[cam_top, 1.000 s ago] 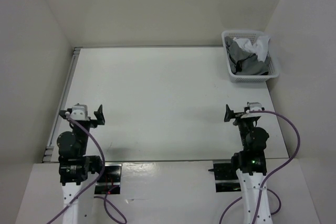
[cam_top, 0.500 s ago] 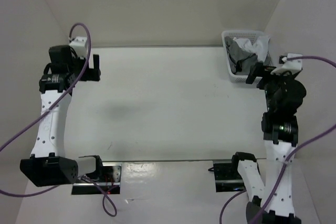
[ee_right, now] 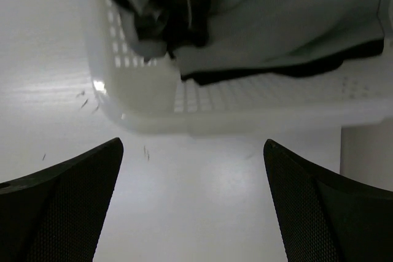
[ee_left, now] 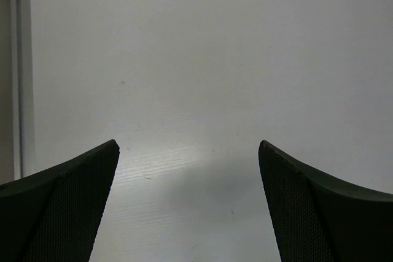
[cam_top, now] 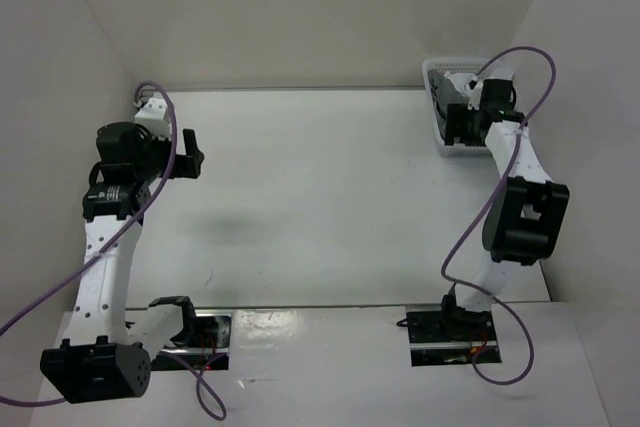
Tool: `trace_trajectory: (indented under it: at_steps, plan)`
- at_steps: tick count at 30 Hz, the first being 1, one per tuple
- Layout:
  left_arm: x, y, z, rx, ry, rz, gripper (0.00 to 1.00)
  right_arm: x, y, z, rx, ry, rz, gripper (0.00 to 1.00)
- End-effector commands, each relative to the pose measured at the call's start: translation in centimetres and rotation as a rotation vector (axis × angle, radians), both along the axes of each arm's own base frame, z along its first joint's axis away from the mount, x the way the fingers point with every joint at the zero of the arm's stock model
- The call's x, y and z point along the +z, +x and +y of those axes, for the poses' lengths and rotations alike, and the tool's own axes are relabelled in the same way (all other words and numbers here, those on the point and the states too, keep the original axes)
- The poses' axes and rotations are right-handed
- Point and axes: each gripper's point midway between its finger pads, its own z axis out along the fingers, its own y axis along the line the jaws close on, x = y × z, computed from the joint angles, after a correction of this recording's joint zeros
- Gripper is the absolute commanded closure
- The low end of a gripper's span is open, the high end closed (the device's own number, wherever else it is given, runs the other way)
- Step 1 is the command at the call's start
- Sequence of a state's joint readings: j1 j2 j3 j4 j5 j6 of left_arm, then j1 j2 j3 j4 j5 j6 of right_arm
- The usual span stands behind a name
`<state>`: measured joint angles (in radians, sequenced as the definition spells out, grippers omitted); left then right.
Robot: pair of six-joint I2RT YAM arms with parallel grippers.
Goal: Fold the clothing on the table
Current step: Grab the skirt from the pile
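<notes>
The clothing (ee_right: 288, 16) is a crumpled grey bundle inside the white basket (ee_right: 245, 99) at the table's far right corner, and no pleats are discernible. My right gripper (cam_top: 458, 125) hovers at the basket's near left side. In the right wrist view the right gripper (ee_right: 193, 142) is open over bare table just short of the basket wall, touching nothing. At the far left, my left gripper (cam_top: 190, 152) hangs above the white table (cam_top: 320, 197). The left gripper (ee_left: 188, 145) is open too, with only tabletop between its fingers.
Black and white fabric lies in the basket (cam_top: 436, 117) with the grey. A metal rail (ee_left: 18, 59) runs along the table's left edge. White panels wall the table on the left, back and right.
Both arms have lifted from their folded rest near the front edge. The left went to the far left; the right swung out to the basket. Both grippers stayed open.
</notes>
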<state>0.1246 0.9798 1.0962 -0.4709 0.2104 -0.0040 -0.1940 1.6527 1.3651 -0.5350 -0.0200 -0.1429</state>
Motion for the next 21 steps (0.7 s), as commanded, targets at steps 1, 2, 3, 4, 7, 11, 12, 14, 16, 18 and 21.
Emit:
trace_trajectory:
  at_steps: [1,2,3,4,7,11,12,14,16,18,21]
  plan:
    - [-1.8,0.7,-0.1,-0.018,-0.003,0.034,0.00,2.5,4.0,-1.2,-0.007,-0.056,-0.060,0.01]
    - [-1.7,0.9,-0.1,-0.018,-0.003,0.034,0.00,2.5,5.8,-1.0,-0.004,-0.051,-0.070,0.01]
    - [-2.4,0.8,-0.1,-0.018,-0.005,0.051,0.00,2.7,6.6,-1.2,-0.005,-0.052,-0.080,0.01]
    - [-2.2,0.9,-0.1,-0.018,-0.004,0.042,0.00,3.0,7.5,-1.3,-0.013,-0.046,-0.093,0.01]
    - [-3.2,1.0,0.5,0.012,0.007,0.068,0.00,3.6,10.2,-0.8,0.009,-0.001,-0.123,0.01]
    - [-4.5,1.5,0.6,0.012,0.002,0.109,0.00,2.5,13.0,-0.6,0.018,0.043,-0.111,0.01]
    - [-4.8,1.6,0.8,0.020,0.005,0.119,0.00,0.1,13.3,-0.4,0.018,0.066,-0.064,0.01]
    - [-5.3,1.6,0.8,0.020,0.003,0.137,0.00,-1.3,13.5,0.3,0.033,0.080,-0.034,0.01]
    - [-5.3,1.6,0.8,0.020,0.003,0.137,0.00,-3.0,12.9,0.8,0.053,0.098,0.004,0.01]
    - [-5.3,1.6,0.6,0.012,-0.001,0.136,0.00,-4.1,13.1,1.1,0.077,0.111,0.005,0.01]
    - [-5.8,1.8,0.6,0.012,-0.003,0.155,0.00,-5.7,12.9,1.7,0.105,0.133,0.029,0.01]
